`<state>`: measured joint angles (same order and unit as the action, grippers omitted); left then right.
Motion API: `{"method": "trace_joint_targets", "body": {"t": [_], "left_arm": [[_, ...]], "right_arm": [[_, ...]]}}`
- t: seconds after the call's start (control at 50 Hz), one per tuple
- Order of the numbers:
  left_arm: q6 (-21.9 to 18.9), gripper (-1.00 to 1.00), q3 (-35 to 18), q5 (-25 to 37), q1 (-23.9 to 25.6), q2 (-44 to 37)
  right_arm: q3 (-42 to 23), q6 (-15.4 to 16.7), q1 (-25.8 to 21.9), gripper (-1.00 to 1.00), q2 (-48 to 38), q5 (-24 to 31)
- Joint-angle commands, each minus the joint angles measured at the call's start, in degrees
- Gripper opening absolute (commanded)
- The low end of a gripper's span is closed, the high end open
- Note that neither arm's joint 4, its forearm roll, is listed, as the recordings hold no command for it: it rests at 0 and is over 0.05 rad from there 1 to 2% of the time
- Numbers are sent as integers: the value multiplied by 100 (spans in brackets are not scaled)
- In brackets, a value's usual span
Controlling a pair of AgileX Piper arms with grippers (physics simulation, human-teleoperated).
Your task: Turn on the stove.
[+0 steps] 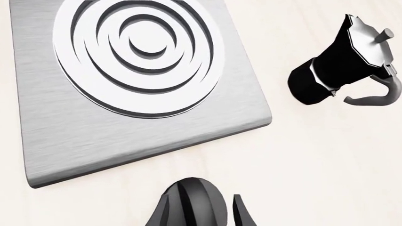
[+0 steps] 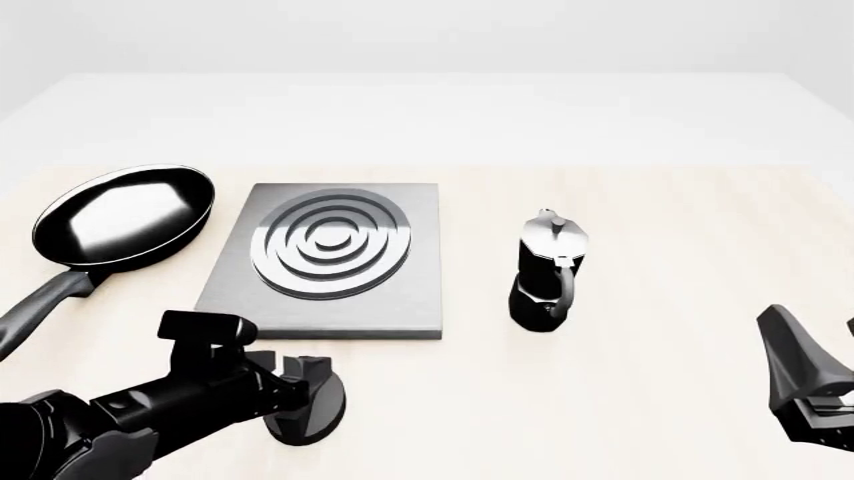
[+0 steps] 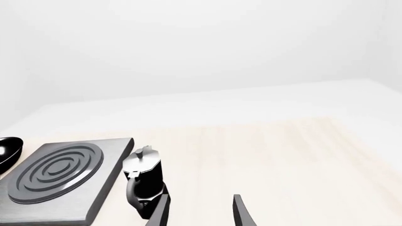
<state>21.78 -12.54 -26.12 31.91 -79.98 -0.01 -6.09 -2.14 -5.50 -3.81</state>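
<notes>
No brand, label or writing can be read on anything in these views.

The left gripper (image 2: 310, 396) sits low over the counter (image 2: 641, 400), and the round black ridged knob (image 2: 304, 410) lies right at its fingertips. In the left wrist view the knob (image 1: 191, 202) fills the space between the two dark fingers (image 1: 244, 214). The fingers appear to sit close around it, but I cannot tell whether they actually press on it.

Just ahead of that gripper lies the stove (image 2: 334, 262), a flat grey square slab with concentric silver burner rings. The knob sits apart from its near edge. A black frying pan (image 2: 123, 215) rests ahead and to the left, beside the stove. A black-and-silver moka pot (image 2: 547, 270) stands upright ahead and to the right, near the stove's other side.

The right gripper (image 2: 817, 375) hangs well off to the right, fingers spread with a clear gap and holding nothing. From its wrist view, the moka pot (image 3: 144, 181) and stove (image 3: 63, 176) lie ahead on the left.
</notes>
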Motion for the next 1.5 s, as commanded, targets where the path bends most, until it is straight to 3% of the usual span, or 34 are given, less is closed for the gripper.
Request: {"method": "trace_joint_targets", "body": {"t": [0.02, 0.58, 0.96, 1.5], "left_arm": [[9, 100, -54, -200, -20, -315], [22, 100, -188, -557, -12, -874], [-357, 100, -157, -305, -894, -449], [-395, 100, -82, -156, -1075, -173]], "right_arm": [[0, -50, -11, 100, -24, -21], [0, -119, -37, 100, -260, -216], [-4, -110, -57, 100, -323, -246], [-5, -108, -67, 100, -304, -230]]}}
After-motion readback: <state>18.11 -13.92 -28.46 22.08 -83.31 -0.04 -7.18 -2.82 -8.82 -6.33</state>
